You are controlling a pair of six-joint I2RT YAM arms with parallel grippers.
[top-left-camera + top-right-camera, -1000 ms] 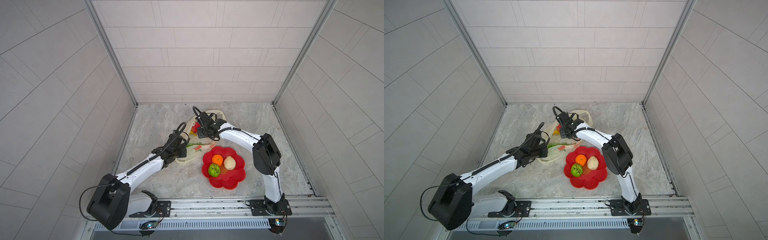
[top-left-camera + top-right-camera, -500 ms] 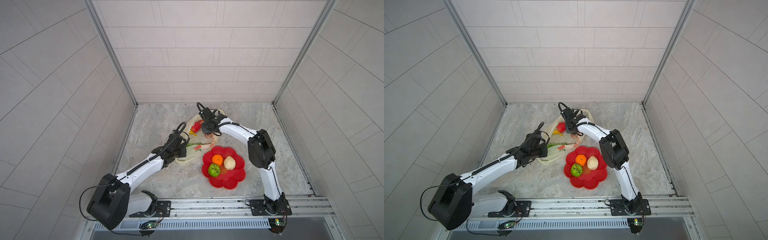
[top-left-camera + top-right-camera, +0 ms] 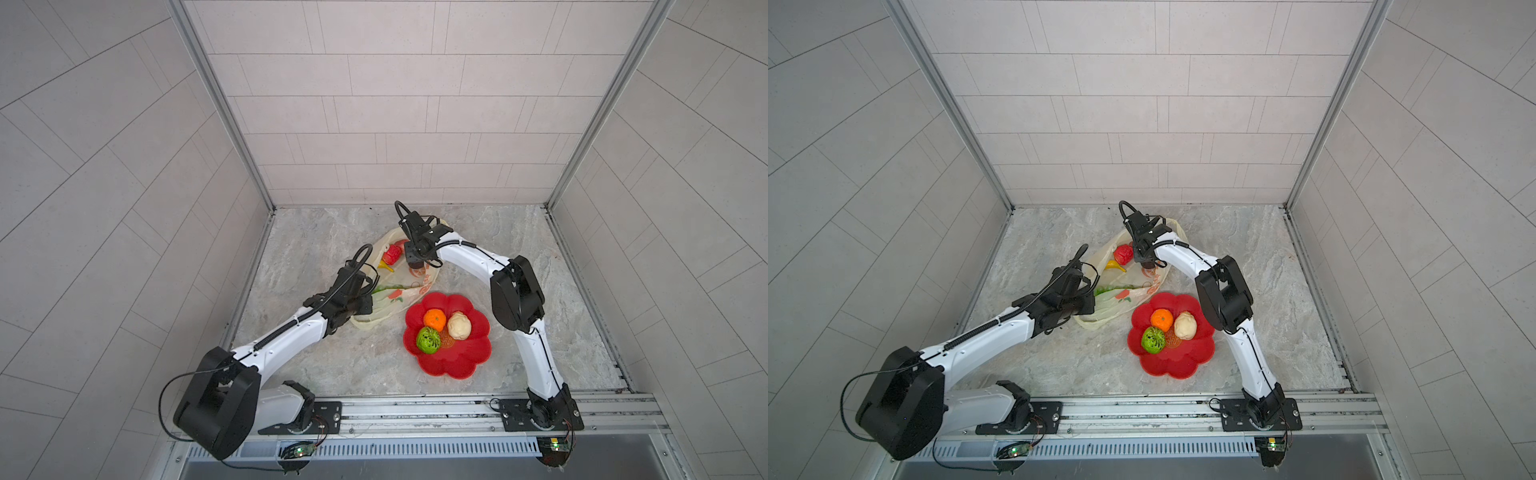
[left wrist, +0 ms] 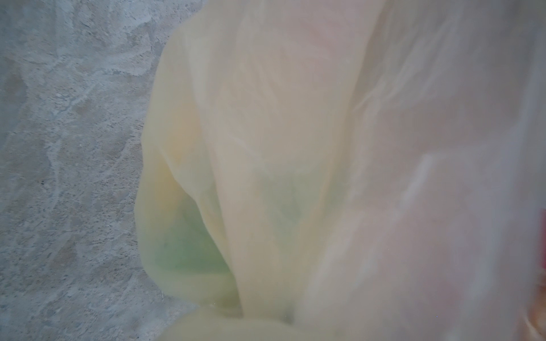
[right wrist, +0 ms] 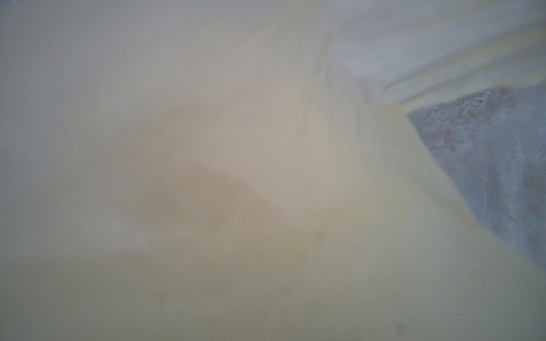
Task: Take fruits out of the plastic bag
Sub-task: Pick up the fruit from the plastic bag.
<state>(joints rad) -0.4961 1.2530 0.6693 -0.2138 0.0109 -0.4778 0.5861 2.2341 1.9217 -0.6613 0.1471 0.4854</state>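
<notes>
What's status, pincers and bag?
Left pincer shut on plastic bag. Right pincer at bag over dark fruit, grip unclear. Red fruit, banana inside; orange, cream bulb, green ball on red plate. Bag film covers wrist views.

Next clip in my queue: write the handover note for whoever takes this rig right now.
Grippers: the left pincer is shut and seems to pinch the bag at its edge. The right pincer is down in the bag's mouth over a dark fruit. Open or shut cannot be told, because film covers its wrist camera.
Done: orange, cream bulb and green ball lie on the red plate.
Left: red fruit, banana, the dark fruit and a green piece are in the bag.
</notes>
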